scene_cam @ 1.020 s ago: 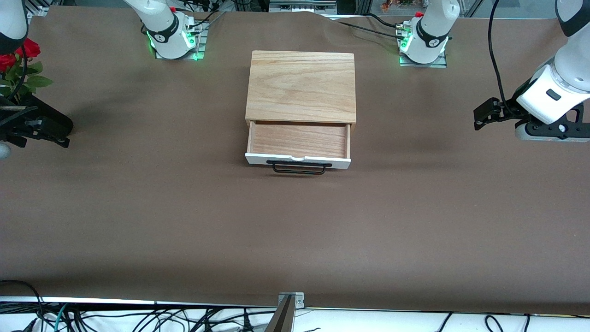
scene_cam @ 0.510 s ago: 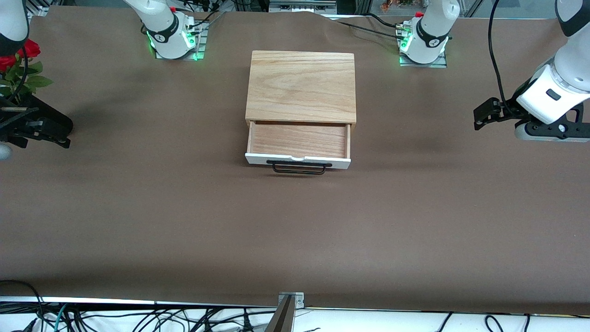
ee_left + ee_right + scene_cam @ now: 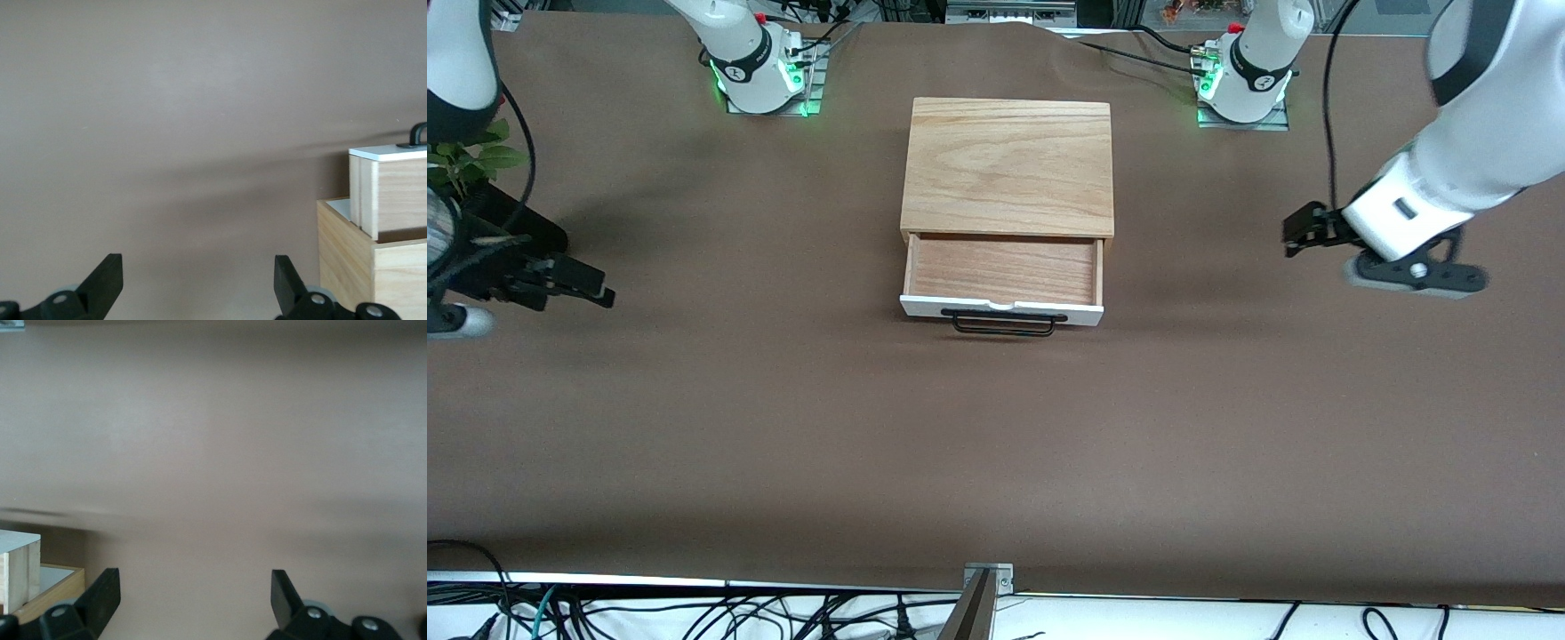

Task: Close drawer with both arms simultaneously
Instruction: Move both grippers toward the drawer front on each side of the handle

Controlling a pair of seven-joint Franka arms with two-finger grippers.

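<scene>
Drawer [image 3: 1003, 271] pulled out of box [image 3: 1008, 165] mid-tabletop [image 3: 783, 427], left gripper [image 3: 1294, 233] and right gripper [image 3: 600, 292] well apart at either end, fingers [image 3: 107, 283] wide, holding nothing

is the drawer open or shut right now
Open. The drawer is pulled out of the wooden box, its empty wood floor exposed, white front panel well clear.

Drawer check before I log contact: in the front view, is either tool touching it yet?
No: the drawer sits pulled out, with the left tool and right tool both well apart from it.
</scene>
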